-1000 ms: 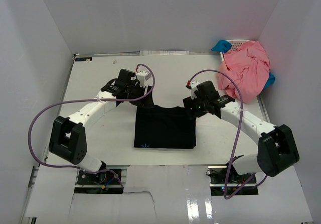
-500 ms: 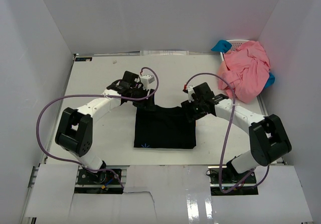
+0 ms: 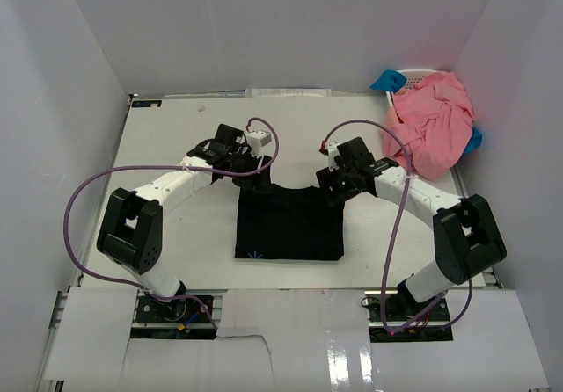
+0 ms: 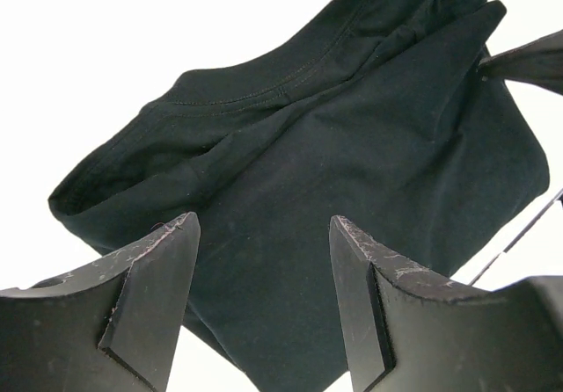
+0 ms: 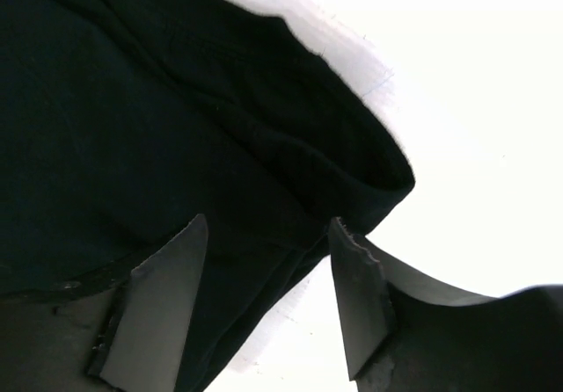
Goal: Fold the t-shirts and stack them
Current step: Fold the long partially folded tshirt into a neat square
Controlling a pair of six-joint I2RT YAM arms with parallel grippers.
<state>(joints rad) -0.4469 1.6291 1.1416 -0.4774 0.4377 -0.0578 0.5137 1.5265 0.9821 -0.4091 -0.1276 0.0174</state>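
black t-shirt [image 3: 288,225] folded square | left gripper [image 4: 264,225] jaws apart | right gripper [image 5: 268,225] jaws apart

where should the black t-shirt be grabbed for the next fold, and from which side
Probably its two far corners, pinched from above, one per tool. The black t-shirt lies flat, and its folded edges there are doubled, giving something to pinch; the open left tool and right tool hang right over them.

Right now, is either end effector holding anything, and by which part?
Nothing is held. The left end effector and the right end effector both stand open over the far corners of the black shirt, no cloth pinched.
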